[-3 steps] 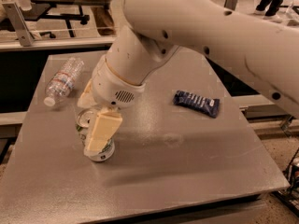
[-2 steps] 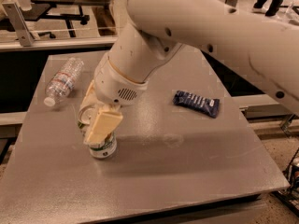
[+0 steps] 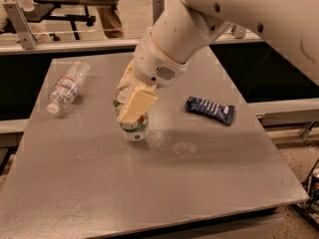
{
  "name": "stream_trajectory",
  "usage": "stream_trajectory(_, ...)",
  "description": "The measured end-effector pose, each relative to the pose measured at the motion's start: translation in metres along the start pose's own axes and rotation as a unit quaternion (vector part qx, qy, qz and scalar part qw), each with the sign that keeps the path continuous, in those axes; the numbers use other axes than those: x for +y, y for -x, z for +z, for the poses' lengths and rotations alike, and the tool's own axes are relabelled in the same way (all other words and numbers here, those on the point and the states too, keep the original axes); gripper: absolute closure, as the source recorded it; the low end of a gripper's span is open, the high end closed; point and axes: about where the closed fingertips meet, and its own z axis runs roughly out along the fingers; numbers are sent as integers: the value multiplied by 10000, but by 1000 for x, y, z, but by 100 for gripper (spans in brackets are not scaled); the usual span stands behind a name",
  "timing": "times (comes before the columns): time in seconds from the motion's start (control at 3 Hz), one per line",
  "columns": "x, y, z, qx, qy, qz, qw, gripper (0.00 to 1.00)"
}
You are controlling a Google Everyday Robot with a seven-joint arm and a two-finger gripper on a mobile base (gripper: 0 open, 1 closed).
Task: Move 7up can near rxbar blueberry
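Note:
The 7up can point(image 3: 135, 129), white and green, stands upright left of the table's middle. My gripper point(image 3: 128, 108) comes down on it from above. One cream finger point(image 3: 135, 103) lies across its front and the other behind it, so the gripper is shut on the can and hides its middle. I cannot tell whether its base touches the table. The rxbar blueberry point(image 3: 210, 110), a dark blue wrapper with white lettering, lies flat to the right of the can, about a can's height away.
A clear plastic water bottle point(image 3: 67, 85) lies on its side at the back left of the grey table point(image 3: 149, 193). The white arm point(image 3: 239, 9) reaches in from the upper right above the bar. The table's right edge is close behind the bar.
My gripper has carried the can to the right and a little farther back, closer to the blue bar. The bar and the bottle have not moved.

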Motion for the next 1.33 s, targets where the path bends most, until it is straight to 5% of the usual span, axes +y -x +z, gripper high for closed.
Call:
stream_trajectory(1.0, -37, -92, -48, 46, -564, 1105, 9923, 97)
stream_trajectory(1.33, -39, -105, -49, 14, -618, 1249, 9902, 73)
